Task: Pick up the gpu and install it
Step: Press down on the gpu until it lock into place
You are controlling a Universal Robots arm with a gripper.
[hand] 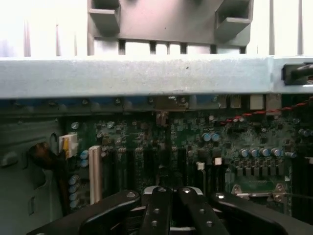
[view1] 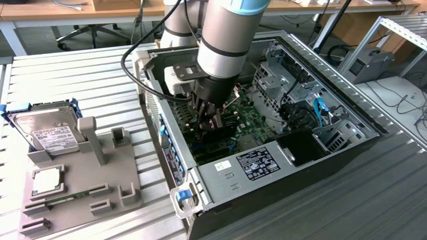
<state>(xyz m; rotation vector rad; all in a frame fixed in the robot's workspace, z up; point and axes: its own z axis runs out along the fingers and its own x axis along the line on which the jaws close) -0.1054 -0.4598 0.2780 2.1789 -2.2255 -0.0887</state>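
Exterior and wrist views of an open computer case [view1: 267, 165] lying on a slatted desk [view1: 80, 75]. The robot arm [view1: 227, 35] reached down into the case from above. Its gripper [view1: 212, 122] hung low over the green motherboard [view1: 250, 122] near the middle of the case. In the wrist view the fingers [hand: 157, 210] were drawn fully together, with no gap between them. The gpu [view1: 220, 134] appeared as a dark block directly beneath the fingertips, inside the case and down at the motherboard. Whether the fingers pinched its edge could not be told. Outside the case, on the exterior view's left, a grey holder [view1: 80, 185] sat on the desk. It carried a hard drive [view1: 43, 130] at the end farther from the camera.
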